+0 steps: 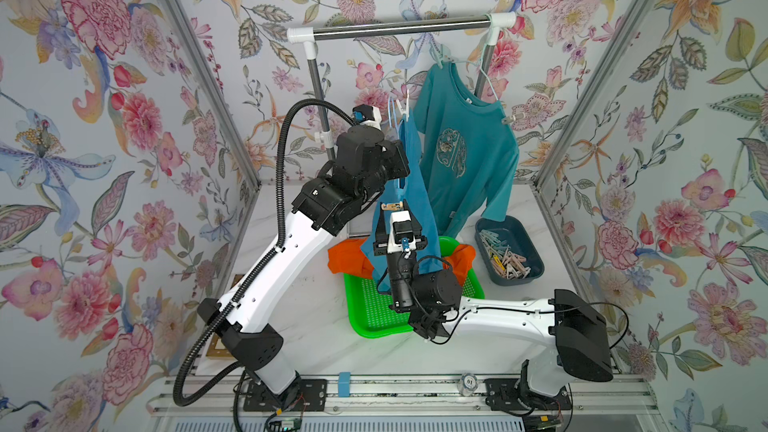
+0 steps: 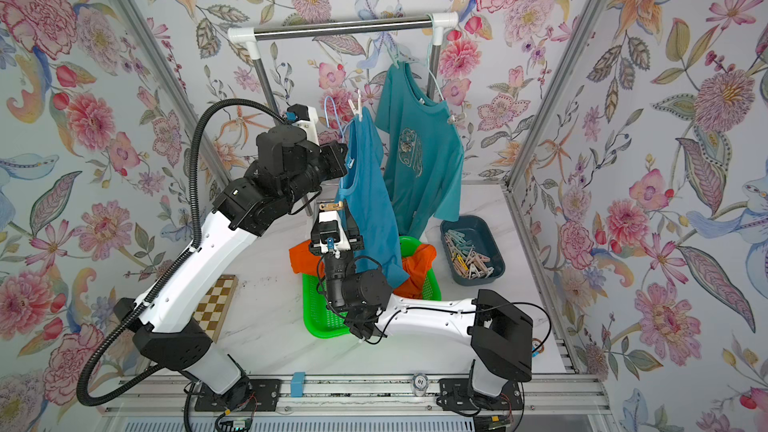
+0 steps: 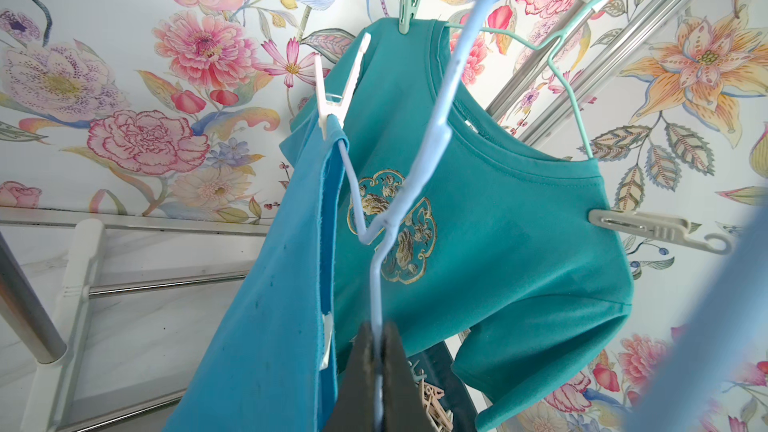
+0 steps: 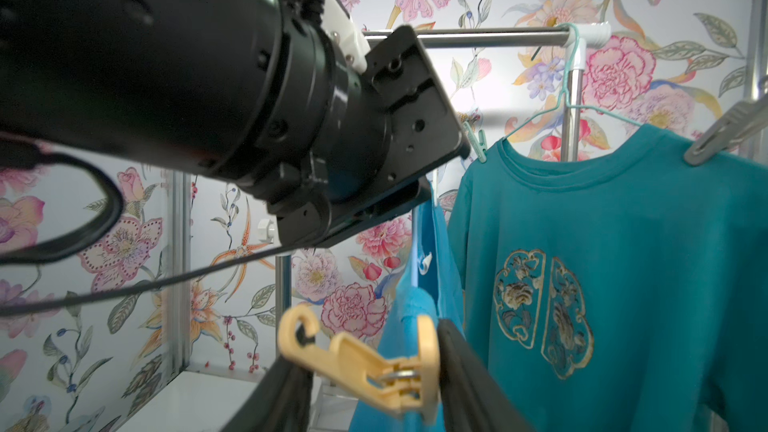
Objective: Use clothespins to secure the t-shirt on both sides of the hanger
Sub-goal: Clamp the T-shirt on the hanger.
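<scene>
A blue t-shirt (image 1: 409, 184) (image 2: 365, 184) hangs tilted on a light blue wire hanger (image 3: 436, 89) in mid-air over the basket. My left gripper (image 3: 376, 338) is shut on the hanger's wire just above the collar. A white clothespin (image 3: 332, 93) (image 2: 356, 109) clips the shirt's upper shoulder to the hanger. At the lower shoulder, a yellow clothespin (image 4: 374, 367) (image 1: 392, 206) sits over the blue cloth. It spans the gap of my right gripper (image 4: 370, 351), and both black fingers (image 4: 465, 367) touch its handles. Spare clothespins (image 1: 505, 255) lie in a dark blue tray (image 1: 532, 255).
A teal t-shirt (image 1: 465, 147) with a gold emblem hangs pinned on a mint hanger from the steel rail (image 1: 399, 29), close behind the blue one. A green basket (image 1: 374, 309) holds an orange garment (image 1: 345, 259) beneath my right wrist. A chessboard (image 2: 214, 305) lies at the left.
</scene>
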### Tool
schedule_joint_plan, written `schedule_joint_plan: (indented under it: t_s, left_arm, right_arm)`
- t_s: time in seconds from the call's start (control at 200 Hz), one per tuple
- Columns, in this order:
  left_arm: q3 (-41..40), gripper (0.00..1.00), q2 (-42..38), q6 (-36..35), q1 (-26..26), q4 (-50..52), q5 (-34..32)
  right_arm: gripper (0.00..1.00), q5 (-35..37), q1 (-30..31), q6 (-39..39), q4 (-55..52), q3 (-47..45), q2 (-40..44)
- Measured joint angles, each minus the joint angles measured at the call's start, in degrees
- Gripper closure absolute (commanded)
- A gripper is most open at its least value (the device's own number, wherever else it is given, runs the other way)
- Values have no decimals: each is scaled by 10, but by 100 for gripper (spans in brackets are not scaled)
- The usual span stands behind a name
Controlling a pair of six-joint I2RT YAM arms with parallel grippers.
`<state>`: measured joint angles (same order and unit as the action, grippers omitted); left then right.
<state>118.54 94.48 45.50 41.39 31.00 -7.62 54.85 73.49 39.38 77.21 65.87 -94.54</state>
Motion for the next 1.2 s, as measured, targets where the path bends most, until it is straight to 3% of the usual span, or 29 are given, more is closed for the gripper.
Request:
schedule_joint_plan:
  t_s: [0.08,0.175,0.305,0.546,0.871,1.196]
  left_arm:
    - [2,100,0,0,0,-3,1]
    - [2,100,0,0,0,-3,1]
    - [2,100,1,0,0,-3,-1]
    - [3,100,2,0,0,-7,-3]
    - [8,100,21,-7,-5,-12,-16]
    - [54,100,49,-31,-5,0,-16]
  right_arm:
    - [48,-2,0,-6,-10,0,0]
    - [38,-2,0,-18,-21,0,0]
    - [38,-4,0,-45,-51,-1,11]
    - [27,-24,0,-145,-124,-49,108]
    - [26,-86,-1,-305,-236,-122,249]
    - [31,-105,-8,-374,-314,-165,362]
